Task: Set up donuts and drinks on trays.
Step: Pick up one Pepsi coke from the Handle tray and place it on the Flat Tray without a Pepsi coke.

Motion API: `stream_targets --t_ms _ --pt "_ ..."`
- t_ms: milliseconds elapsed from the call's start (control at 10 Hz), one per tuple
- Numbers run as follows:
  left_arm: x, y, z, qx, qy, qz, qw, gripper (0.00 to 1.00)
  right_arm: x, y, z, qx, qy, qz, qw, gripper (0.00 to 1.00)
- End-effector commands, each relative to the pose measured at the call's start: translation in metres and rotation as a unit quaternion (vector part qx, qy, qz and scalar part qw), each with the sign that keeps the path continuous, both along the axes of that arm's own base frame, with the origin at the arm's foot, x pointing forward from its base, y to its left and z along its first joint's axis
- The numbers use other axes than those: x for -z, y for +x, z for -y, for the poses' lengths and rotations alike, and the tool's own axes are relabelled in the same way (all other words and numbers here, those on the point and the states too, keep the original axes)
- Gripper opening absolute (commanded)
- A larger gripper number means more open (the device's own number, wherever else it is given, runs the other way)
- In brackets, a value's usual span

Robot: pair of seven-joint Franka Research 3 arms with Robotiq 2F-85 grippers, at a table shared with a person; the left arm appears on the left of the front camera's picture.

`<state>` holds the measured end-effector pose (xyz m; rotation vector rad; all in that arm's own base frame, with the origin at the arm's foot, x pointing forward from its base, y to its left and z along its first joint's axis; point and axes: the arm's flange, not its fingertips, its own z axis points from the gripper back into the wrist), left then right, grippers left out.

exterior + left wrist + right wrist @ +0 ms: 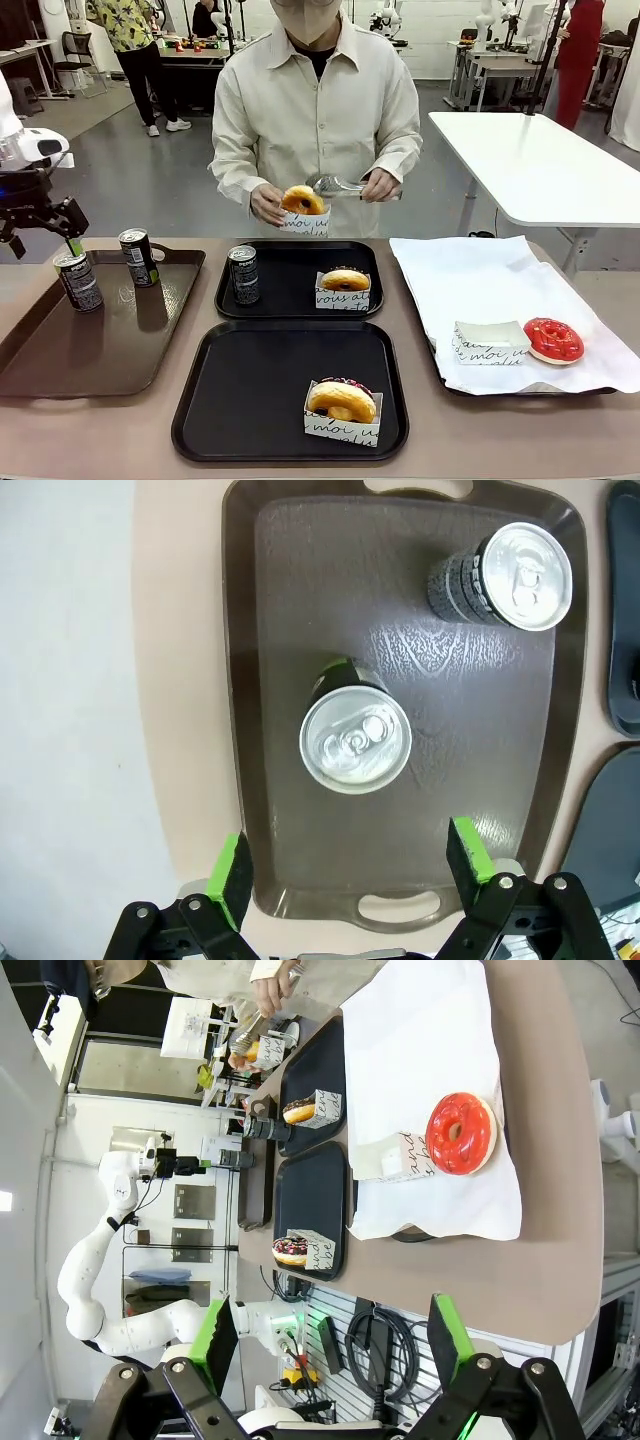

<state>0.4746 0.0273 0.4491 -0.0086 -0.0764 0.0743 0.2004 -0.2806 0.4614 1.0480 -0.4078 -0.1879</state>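
**A:** How will that can [355,738] feel?

**B:** Hard and smooth, I think, and a bit heavy if it is full. It may slip. Grab it round its sides, near the middle. It stands on the brown tray [290,630], right under the left jaws.

**A:** Do the left jaws have it?

**B:** No. They are wide open and hold nothing. The green pads [232,878] hover over it, one on each side.

**A:** And the donuts?

**B:** Soft and easy to squash, I guess. Take the little white box, not the icing.

**A:** How many cans?

**B:** Three. Two are on the brown tray. One [243,274] is on the far black tray [290,303].

**A:** How many donuts?

**B:** Four. A boxed donut [344,287] sits near that can. Another [342,408] sits on the near black tray [250,390]. The person's hand [268,205] holds a third in its box. A red donut [553,340] lies bare on the white paper [470,280], just beside an empty box [487,342].

**A:** And the right jaws?

**B:** Wide open too, with nothing in them, and well away from the bench [420,445].
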Motion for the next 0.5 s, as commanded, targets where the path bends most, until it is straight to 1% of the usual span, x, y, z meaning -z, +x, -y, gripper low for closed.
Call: stream_targets --t_ms 0,100,400 --pt "0.012 0.009 0.003 -0.005 -0.009 0.016 1.000 1.00 0.000 0.001 0.001 -0.001 0.007 0.013 1.000 1.00" --pt "0.017 0.018 0.006 -0.003 -0.006 0.017 1.000 1.00 0.000 0.001 0.001 -0.001 0.007 0.013 1.000 1.00" --pt "0.031 0.034 0.006 -0.015 -0.005 0.017 1.000 1.00 0.000 0.001 0.001 -0.001 0.007 0.013 1.000 1.00"
